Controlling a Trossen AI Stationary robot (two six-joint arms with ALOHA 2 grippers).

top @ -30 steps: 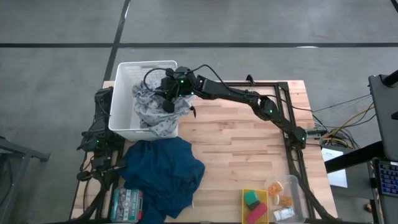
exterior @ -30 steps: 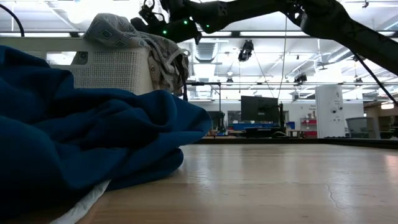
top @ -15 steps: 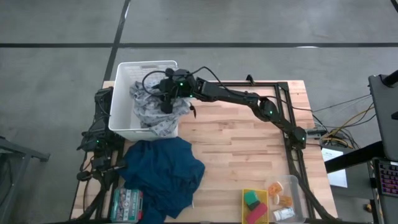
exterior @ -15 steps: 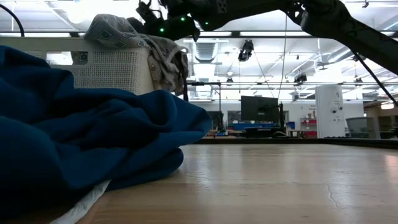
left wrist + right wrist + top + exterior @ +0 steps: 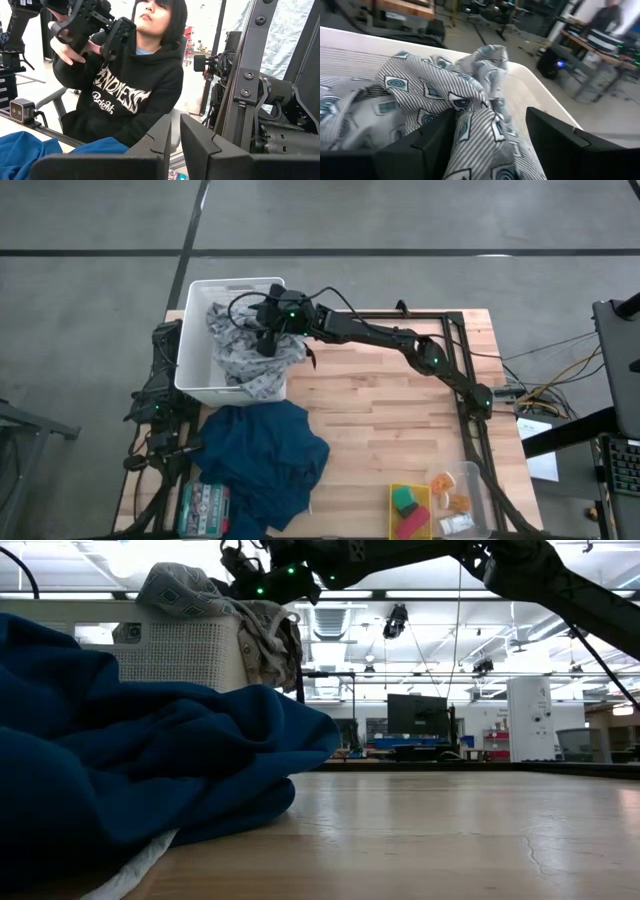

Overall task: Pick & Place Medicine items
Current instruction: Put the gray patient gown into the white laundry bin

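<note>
The medicine items lie in a clear tray at the table's near right corner: a small white carton and orange pieces. No gripper is near them. My right gripper reaches to the far left, over a white basket. It stands open above a grey patterned cloth, with a fold of that cloth rising between its fingers. The cloth fills the right part of the basket and hangs over its near rim. My left gripper is shut, folded back at the table's left edge, holding nothing. My right gripper comes at the grey cloth from the right side, one finger on either side of a raised fold. Whether the fingers touch the cloth I cannot tell. The cloth lies in the basket.
A dark blue cloth lies heaped at the near left. A flat green-and-white box sits beside it. Green and pink blocks rest in a yellow tray beside the clear tray. A person in a black hoodie sits beyond the table.
My right gripper has gone a little toward the table's far edge, over the basket. The grey cloth has settled farther into the basket, with its hanging part still over the near rim.
</note>
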